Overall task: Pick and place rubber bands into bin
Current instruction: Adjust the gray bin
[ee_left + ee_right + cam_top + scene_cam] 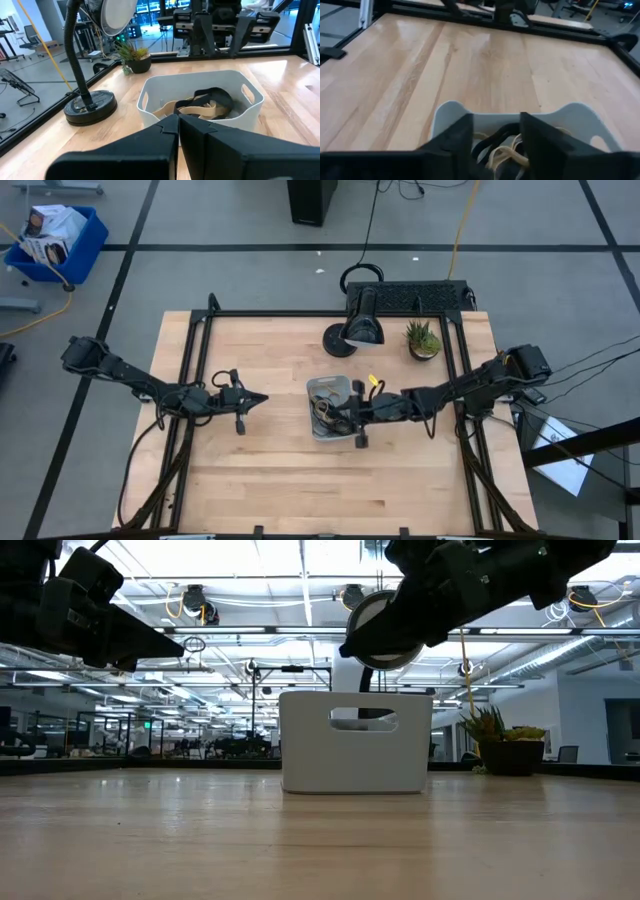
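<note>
Currently the right end effector (352, 418) hangs directly over the bin (322, 389), which stands near the middle of the bench (270, 480); the right wrist view shows its two fingers (455, 137) spread apart with a clear gap between them and nothing caught in that gap. Below them the rubber bands (202, 104), dark and pale loops tangled together, lie inside the bin, as the left wrist view confirms. The bin appears here as a white-walled container with handle slots rather than a clear tray. No loose band can be made out on the bare bench in the high view, though one so thin could escape notice. The left end effector (258, 399) waits well to the left of the bin, fingers pressed together and empty, pointed toward it. A lamp (360, 328) and a small potted plant (423, 340) stand behind the bin, clear of the work. Judgement: the step in hand is the release over the bin, and the placing looks largely or wholly done. The next move calls for lifting the right end effector straight up, checking that no loop clings to a finger and drags out over the rim, then scanning the bench for any band left.
</note>
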Robot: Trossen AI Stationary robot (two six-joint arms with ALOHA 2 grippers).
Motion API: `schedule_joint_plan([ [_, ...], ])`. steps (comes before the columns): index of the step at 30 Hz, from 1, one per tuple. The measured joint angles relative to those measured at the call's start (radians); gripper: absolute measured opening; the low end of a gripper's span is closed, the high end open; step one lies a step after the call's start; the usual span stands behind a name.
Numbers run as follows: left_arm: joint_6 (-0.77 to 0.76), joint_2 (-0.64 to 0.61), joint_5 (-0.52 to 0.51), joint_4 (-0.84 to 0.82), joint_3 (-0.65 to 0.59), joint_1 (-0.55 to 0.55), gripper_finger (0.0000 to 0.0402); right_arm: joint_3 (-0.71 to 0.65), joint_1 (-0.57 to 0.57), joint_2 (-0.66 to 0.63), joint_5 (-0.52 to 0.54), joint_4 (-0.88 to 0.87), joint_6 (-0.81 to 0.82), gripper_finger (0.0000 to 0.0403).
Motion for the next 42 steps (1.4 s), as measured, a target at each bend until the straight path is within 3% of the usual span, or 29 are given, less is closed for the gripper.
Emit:
schedule_joint_plan([
  [5, 0.000, 0.000, 0.000, 0.000, 0.000, 0.000, 0.0021, 0.000, 0.002, 0.000, -0.001, -0.007, -0.005, 0.0210],
  [10, -0.002, 0.000, 0.000, 0.000, 0.000, 0.000, 0.0021, 0.000, 0.036, -0.007, -0.110, -0.053, 0.000, 0.0223],
  [15, -0.002, 0.000, 0.000, 0.000, 0.000, 0.000, 0.0021, 0.000, 0.084, -0.006, -0.147, -0.132, 0.009, 0.0209],
  [24, -0.006, 0.000, 0.000, 0.001, 0.000, 0.000, 0.0021, 0.000, 0.102, -0.007, -0.002, -0.247, 0.033, 0.0171],
  [42, -0.008, 0.000, 0.000, 0.002, 0.000, 0.000, 0.0021, 0.000, 0.103, 0.007, -0.025, -0.287, 0.079, 0.0118],
])
